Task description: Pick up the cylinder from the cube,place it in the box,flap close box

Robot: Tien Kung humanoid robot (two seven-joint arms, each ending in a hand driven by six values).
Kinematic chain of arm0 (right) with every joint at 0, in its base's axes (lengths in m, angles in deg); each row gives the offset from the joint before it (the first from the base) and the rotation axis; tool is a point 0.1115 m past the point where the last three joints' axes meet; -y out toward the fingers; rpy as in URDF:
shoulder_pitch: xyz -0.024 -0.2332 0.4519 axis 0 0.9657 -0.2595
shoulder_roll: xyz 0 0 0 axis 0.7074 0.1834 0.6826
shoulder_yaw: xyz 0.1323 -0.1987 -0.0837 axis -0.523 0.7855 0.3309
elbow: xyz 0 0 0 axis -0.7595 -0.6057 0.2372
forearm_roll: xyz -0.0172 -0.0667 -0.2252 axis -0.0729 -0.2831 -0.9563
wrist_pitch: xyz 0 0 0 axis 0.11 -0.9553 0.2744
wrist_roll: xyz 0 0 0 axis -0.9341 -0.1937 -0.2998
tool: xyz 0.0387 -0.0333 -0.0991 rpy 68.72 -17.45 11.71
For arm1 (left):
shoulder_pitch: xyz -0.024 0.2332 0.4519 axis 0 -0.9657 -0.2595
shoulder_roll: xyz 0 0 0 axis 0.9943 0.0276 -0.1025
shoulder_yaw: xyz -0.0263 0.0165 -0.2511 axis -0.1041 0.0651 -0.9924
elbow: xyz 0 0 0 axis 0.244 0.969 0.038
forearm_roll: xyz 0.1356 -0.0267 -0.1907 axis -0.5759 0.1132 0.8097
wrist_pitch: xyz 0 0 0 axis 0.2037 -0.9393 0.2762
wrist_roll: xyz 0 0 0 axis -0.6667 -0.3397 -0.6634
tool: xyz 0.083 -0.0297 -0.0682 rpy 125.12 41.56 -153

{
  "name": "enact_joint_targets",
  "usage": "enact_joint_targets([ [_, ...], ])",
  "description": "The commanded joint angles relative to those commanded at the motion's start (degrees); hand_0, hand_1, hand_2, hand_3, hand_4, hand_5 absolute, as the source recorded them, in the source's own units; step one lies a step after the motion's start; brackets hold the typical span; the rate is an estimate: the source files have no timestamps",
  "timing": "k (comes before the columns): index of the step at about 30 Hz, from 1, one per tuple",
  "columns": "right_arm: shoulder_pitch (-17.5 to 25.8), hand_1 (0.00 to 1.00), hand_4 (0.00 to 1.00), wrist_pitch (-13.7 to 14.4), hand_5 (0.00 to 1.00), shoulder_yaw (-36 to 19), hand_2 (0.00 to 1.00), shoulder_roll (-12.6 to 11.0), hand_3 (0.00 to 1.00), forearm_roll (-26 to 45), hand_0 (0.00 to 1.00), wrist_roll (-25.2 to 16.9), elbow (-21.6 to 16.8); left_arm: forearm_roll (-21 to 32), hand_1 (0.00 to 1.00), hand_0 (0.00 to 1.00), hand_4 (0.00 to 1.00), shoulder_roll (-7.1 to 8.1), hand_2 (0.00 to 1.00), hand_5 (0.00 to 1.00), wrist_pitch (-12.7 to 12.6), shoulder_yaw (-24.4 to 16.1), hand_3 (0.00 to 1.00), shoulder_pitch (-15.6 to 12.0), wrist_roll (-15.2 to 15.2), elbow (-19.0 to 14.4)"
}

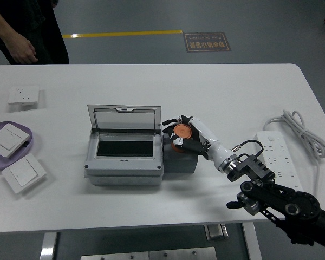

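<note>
The white table [151,211] fills most of the frame, with the grey box [124,151] left of centre, its clear flap [124,118] standing open. Just right of the box sits the dark cube [182,160]. The right hand [188,136] reaches in from the lower right, its fingers [172,122] clasped about the orange cylinder [181,130], which is at or barely above the cube's top (contact cannot be told). The cylinder looks small, rigid and light, probably smooth-sided; gripping around its side wall seems soundest
</note>
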Motion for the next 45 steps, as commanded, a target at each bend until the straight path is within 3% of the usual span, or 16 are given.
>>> enact_joint_targets([
  [1,0.03,0.634,0.106,0.04,0.002,-0.04,0.546,0.00,0.617,0.03,0.735,0.04,-0.02,-0.04,0.808,0.825,0.719,0.02,0.787,0.388,-0.07,-0.05,0.868,0.01,-0.11,0.01],
  [2,0.04,0.623,0.002,0.07,0.002,-0.07,0.528,0.00,0.590,0.07,0.695,0.06,-0.02,-0.07,0.806,0.823,0.717,0.04,0.785,0.386,-0.12,-0.09,0.867,0.02,-0.20,0.01],
  [7,-0.04,0.623,0.002,0.25,0.002,-0.02,0.528,0.02,0.590,0.19,0.695,0.13,-0.06,-0.14,0.806,0.823,0.717,0.03,0.785,0.386,-0.38,-0.14,0.867,0.08,-0.50,0.01],
  [8,-0.04,0.592,0.002,0.30,0.002,-0.03,0.493,0.02,0.525,0.20,0.611,0.13,-0.07,-0.16,0.801,0.820,0.715,0.01,0.780,0.384,-0.42,-0.14,0.861,0.09,-0.53,0.00],
  [12,-0.02,0.592,0.002,0.49,0.002,-0.09,0.493,0.03,0.525,0.27,0.611,0.08,-0.11,-0.23,0.801,0.820,0.715,-0.02,0.780,0.384,-0.52,-0.18,0.861,0.11,-0.65,0.00],
  [13,-0.02,0.579,0.002,0.53,0.002,-0.11,0.486,0.03,0.487,0.30,0.593,0.06,-0.11,-0.27,0.796,0.814,0.713,-0.01,0.777,0.381,-0.55,-0.22,0.856,0.12,-0.70,0.00],
  [37,0.02,0.559,0.002,0.98,0.002,-2.08,0.481,0.26,0.422,0.16,0.570,0.54,-0.96,-0.76,0.785,0.804,0.712,0.03,0.763,0.380,-2.28,-0.66,0.846,0.05,-3.47,0.02],
  [38,-0.01,0.551,0.002,1.05,0.002,-2.12,0.488,0.26,0.381,0.16,0.572,0.56,-0.97,-0.79,0.779,0.796,0.712,0.03,0.755,0.381,-2.33,-0.68,0.837,0.03,-3.55,0.01],
  [45,-0.04,0.525,0.002,1.07,0.002,-1.96,0.472,0.25,0.343,0.41,0.545,0.49,-0.93,-0.51,0.771,0.790,0.712,0.05,0.748,0.381,-2.53,-0.41,0.829,0.00,-3.82,0.05],
])
